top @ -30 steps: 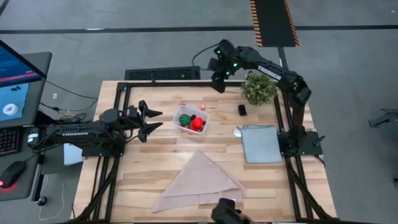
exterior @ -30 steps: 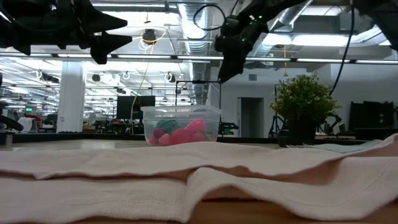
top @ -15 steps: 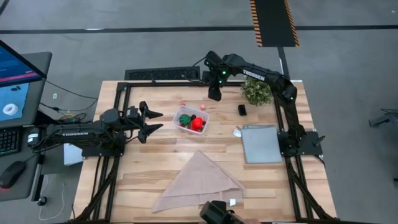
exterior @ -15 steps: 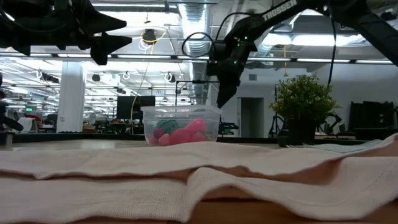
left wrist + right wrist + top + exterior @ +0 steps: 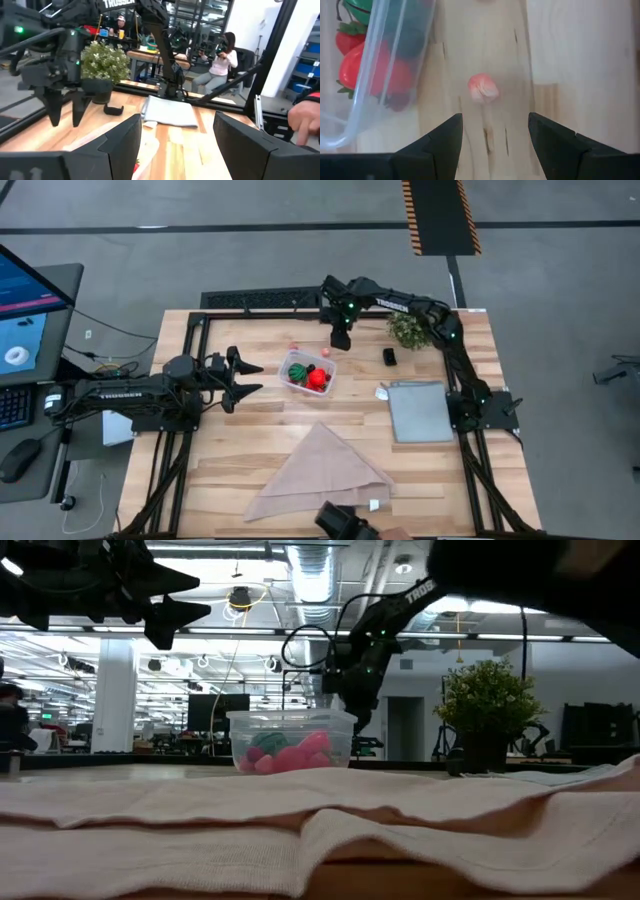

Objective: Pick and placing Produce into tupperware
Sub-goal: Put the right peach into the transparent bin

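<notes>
Now right tool [image 5: 338, 340] wide, lowered beside tupperware [image 5: 306, 372], over pink berry [image 5: 483, 88]

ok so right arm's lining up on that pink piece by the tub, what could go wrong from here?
1. The pink piece lies on the table close beside the clear tub; the open right gripper coming down could catch the tub's wall and shove it.
2. The piece is small and rounded, so it may roll or squirt out as the fingers close.
3. The left gripper hangs open near the tub's other side; a shoved tub could slide toward it.

Produce [image 5: 308, 373] in the tupperware [image 5: 327, 364] mid-table, folded cloth [image 5: 322, 470] before it, potted plant [image 5: 409, 330] to its right
</notes>
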{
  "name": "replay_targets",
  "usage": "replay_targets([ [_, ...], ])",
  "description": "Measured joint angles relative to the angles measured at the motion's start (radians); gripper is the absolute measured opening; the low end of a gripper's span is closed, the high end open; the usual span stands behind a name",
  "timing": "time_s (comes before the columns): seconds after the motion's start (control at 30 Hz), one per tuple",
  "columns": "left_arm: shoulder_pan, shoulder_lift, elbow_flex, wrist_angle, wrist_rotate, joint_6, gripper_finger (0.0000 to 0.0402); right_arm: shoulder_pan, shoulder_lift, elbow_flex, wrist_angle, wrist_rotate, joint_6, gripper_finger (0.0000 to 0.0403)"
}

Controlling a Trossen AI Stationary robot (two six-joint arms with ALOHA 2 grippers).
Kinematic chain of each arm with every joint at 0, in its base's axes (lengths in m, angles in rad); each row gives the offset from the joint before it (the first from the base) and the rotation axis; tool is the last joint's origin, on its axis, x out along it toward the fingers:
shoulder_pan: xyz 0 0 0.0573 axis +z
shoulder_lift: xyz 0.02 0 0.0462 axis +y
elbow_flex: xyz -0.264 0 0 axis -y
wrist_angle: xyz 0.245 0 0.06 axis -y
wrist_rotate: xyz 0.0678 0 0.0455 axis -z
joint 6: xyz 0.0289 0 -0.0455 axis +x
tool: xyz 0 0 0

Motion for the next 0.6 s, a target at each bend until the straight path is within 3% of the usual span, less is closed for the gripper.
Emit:
replay_targets([
  [0.13,0.000,0.000,0.000,-0.005,0.002,-0.002,0.0236,0.009,0.025,-0.001,0.012,-0.039,0.000,0.0248],
  [0.6,0.000,0.000,0.000,-0.032,0.050,-0.030,0.0236,0.039,0.039,-0.001,0.008,-0.029,-0.012,0.0248],
])
